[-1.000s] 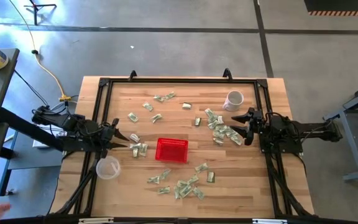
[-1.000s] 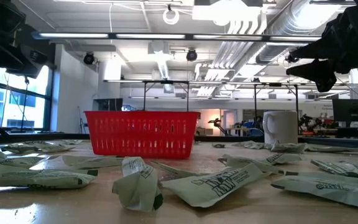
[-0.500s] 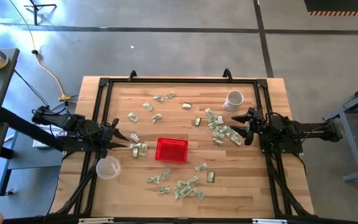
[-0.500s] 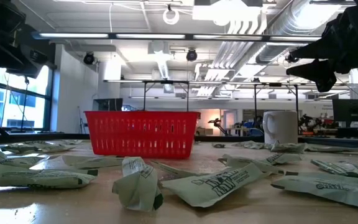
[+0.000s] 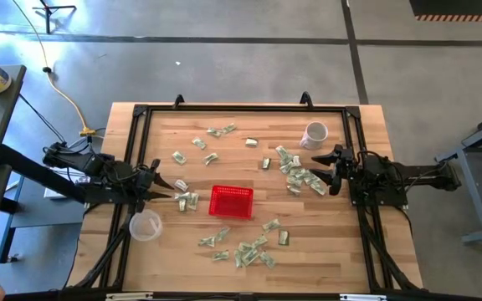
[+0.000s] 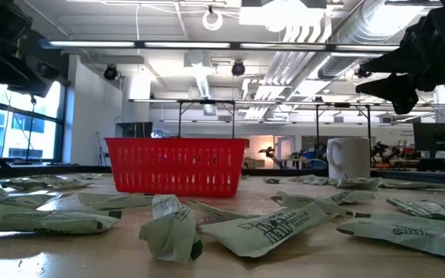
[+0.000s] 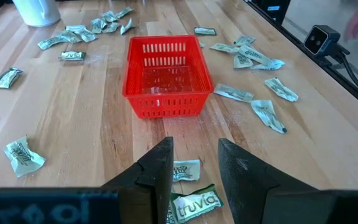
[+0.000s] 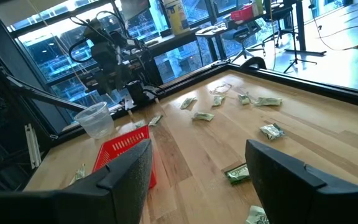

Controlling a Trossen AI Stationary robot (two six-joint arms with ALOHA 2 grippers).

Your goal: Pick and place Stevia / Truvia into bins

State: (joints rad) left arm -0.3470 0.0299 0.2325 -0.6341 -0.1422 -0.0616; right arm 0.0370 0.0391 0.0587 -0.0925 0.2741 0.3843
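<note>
The red mesh basket (image 5: 231,201) stands near the table's middle and looks bare inside in the left wrist view (image 7: 166,74). Pale green and white sachets lie flat on the wood in loose groups: right of the basket (image 5: 301,176), near the front edge (image 5: 245,247), at the far side (image 5: 212,138), and just left of the basket (image 5: 187,201). My left gripper (image 5: 167,187) hovers open at the table's left side above the sachets there (image 7: 188,200). My right gripper (image 5: 323,166) hovers open at the right side, raised above the table (image 8: 197,186). Neither holds anything.
A white mug (image 5: 314,135) stands at the far right of the table. A clear plastic cup (image 5: 146,225) sits at the near left, close to my left arm. A black frame rail (image 5: 241,108) borders the wooden top. Bare wood lies between the sachet groups.
</note>
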